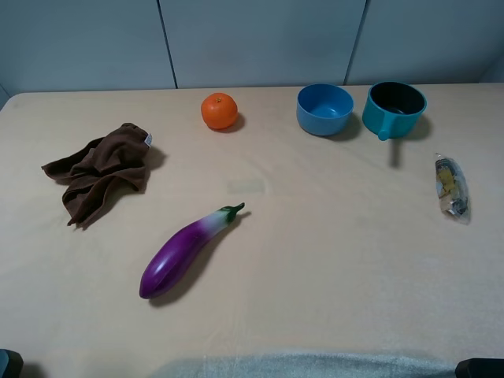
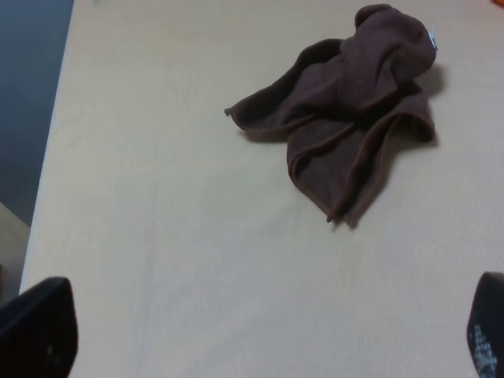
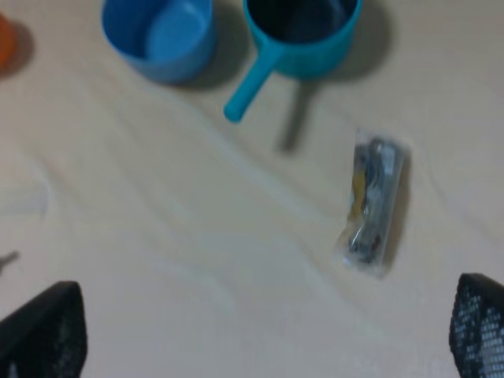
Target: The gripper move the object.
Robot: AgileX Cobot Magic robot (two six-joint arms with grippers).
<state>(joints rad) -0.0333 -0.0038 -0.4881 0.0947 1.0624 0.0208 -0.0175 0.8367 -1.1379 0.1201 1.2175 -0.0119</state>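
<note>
The teal saucepan point(image 1: 394, 105) stands upright at the table's back right, dark inside, its straight handle pointing toward the front; it also shows in the right wrist view point(image 3: 302, 27). My right gripper point(image 3: 260, 335) is open and empty, well short of the pan, with only its dark fingers point(image 3: 43, 331) showing at the frame's edge. In the high view it is a dark tip point(image 1: 480, 368) at the front right corner. My left gripper point(image 2: 260, 339) is open and empty, at the front left corner point(image 1: 9, 364), far from the pan.
A handleless blue bowl point(image 1: 324, 109) sits just left of the pan. A clear plastic packet point(image 1: 451, 186) lies in front of the pan. An orange point(image 1: 219, 110), a crumpled brown cloth point(image 1: 102, 169) and a purple eggplant point(image 1: 189, 248) lie further left.
</note>
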